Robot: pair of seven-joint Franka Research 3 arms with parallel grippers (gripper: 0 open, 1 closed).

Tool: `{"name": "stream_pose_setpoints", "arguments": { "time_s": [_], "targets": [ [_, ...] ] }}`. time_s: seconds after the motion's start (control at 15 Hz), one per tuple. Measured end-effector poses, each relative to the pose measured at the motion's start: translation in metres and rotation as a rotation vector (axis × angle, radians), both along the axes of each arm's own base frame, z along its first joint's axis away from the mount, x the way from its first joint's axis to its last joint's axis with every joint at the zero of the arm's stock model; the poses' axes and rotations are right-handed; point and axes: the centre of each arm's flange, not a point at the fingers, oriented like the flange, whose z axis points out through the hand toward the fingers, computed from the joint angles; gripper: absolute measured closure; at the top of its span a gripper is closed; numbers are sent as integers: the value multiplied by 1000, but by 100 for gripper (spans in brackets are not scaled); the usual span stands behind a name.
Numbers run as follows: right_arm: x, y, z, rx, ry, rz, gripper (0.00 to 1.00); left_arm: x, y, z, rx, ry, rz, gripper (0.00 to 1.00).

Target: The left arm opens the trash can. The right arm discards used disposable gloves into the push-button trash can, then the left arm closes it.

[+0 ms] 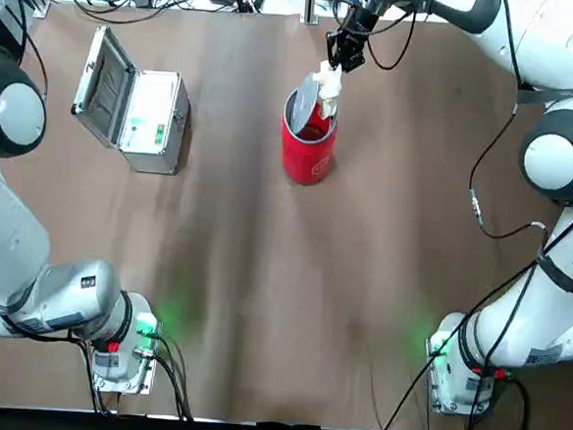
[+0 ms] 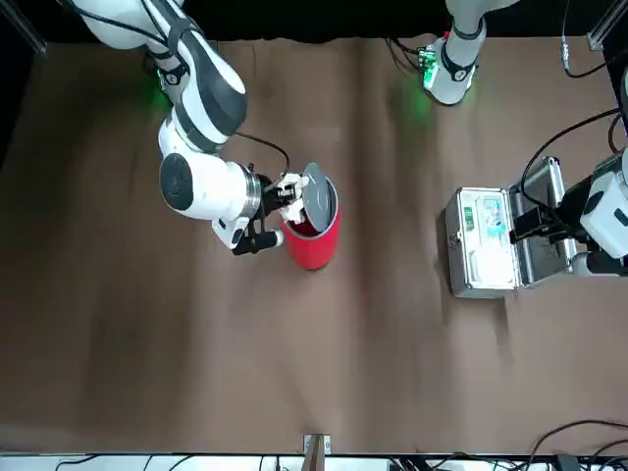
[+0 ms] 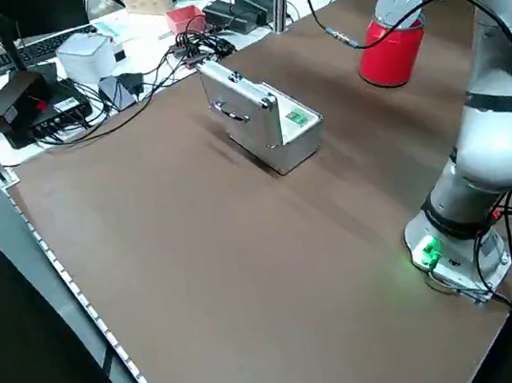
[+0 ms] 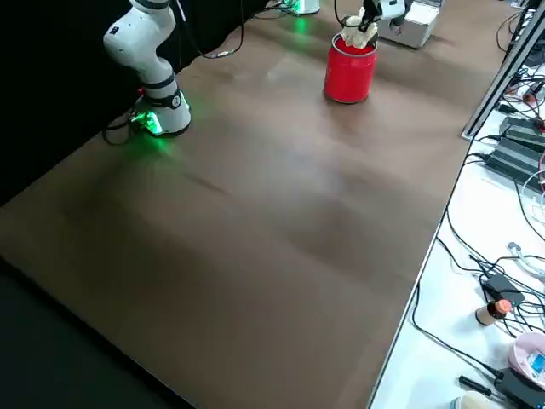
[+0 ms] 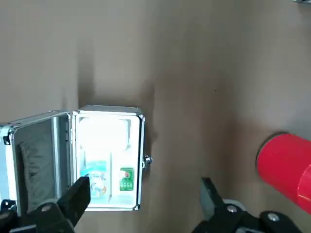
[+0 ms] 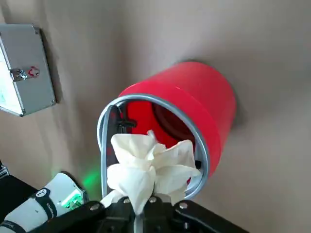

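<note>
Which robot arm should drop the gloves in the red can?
The right arm, I think: its jaws hold the gloves over the rim of the open trash can. The left gripper is open above the silver case.

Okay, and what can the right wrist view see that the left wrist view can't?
Only the right wrist view shows the wrinkly white gloves, pinched in the right gripper over the trash can's open mouth.

Only the left wrist view shows the left gripper, its fingers apart, near the silver case.

Both show part of that case and the red trash can.
</note>
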Motion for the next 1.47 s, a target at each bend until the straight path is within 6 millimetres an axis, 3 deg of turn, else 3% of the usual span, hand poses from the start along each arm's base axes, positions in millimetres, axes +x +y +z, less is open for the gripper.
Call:
{"name": "stream_pose_setpoints", "arguments": {
  "time_s": [0.33,0.93,1.27,1.47],
  "targets": [
    [2,-2,-10,-7,16,-2,98,5,0,-4,13,-21,-1,0],
    [3,3,-62,-19,97,7,98,4,0,-8,19,-9,-1,0],
    [2,6,-65,-13,106,8,98,-1,-15,-1,14,-14,-26,0],
    [3,7,-61,13,120,-5,98,-4,-14,9,17,-28,-17,0]
  ]
}}
